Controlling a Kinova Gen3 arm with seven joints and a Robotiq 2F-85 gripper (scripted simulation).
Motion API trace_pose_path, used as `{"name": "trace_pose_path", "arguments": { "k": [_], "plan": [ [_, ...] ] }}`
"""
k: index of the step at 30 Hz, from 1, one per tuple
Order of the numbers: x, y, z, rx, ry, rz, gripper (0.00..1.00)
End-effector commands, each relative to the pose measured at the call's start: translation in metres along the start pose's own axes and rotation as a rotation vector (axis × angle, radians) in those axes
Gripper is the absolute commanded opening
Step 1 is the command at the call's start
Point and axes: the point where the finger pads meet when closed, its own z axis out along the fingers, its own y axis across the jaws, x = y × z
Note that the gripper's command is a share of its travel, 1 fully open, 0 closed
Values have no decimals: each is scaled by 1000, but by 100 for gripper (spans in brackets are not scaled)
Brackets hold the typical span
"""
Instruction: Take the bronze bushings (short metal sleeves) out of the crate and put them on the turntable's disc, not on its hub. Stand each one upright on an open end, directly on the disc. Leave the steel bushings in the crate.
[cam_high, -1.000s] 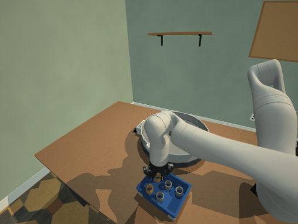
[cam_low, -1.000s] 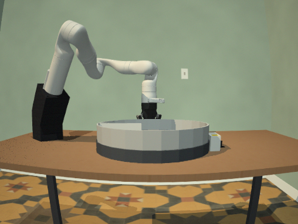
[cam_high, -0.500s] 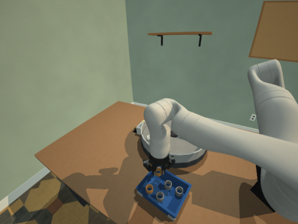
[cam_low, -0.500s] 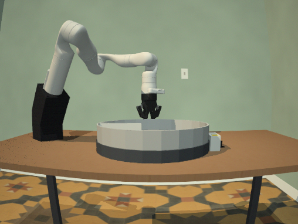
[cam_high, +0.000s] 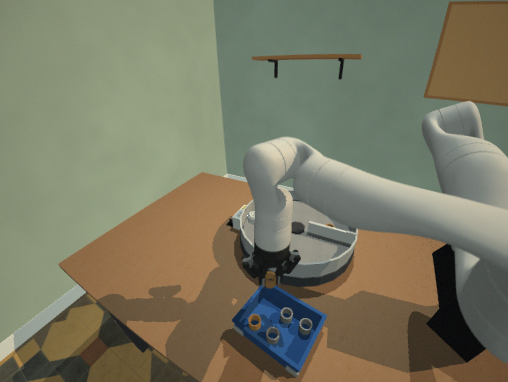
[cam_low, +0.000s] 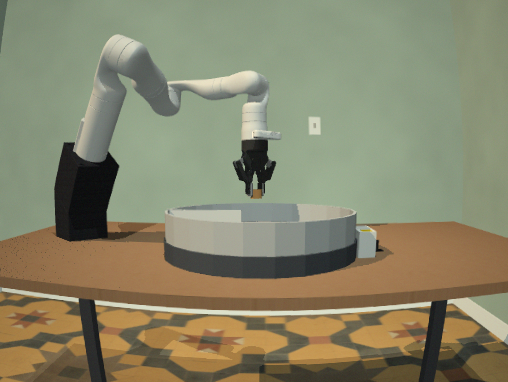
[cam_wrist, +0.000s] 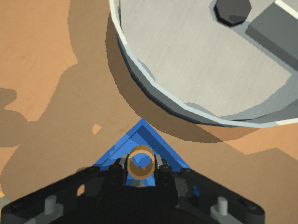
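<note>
From above, we see our gripper (cam_high: 270, 278) clamped on a bronze sleeve (cam_high: 270, 278), between the turntable (cam_high: 327, 262) and the blue crate (cam_high: 287, 352). From the side, the sleeve (cam_low: 257, 194) hangs above the turntable's rim (cam_low: 260, 232). At the wrist, the sleeve (cam_wrist: 141, 163) sits between the fingers, over the crate's corner (cam_wrist: 141, 131).

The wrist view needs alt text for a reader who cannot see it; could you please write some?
Seen from above, the gripper is shut on a bronze bushing, its open bore facing the camera, above a corner of the blue crate. Beyond a strip of brown table, the turntable's grey disc and dark hub fill the upper right.
</note>
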Motion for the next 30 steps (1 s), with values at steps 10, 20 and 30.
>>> {"name": "trace_pose_path", "arguments": {
  "k": [10,20,30],
  "plan": [
    [-3,-1,-24,4,-11,-11,0],
    [-3,-1,-25,4,-12,-11,0],
    [-3,-1,-25,4,-12,-11,0]
  ]
}}
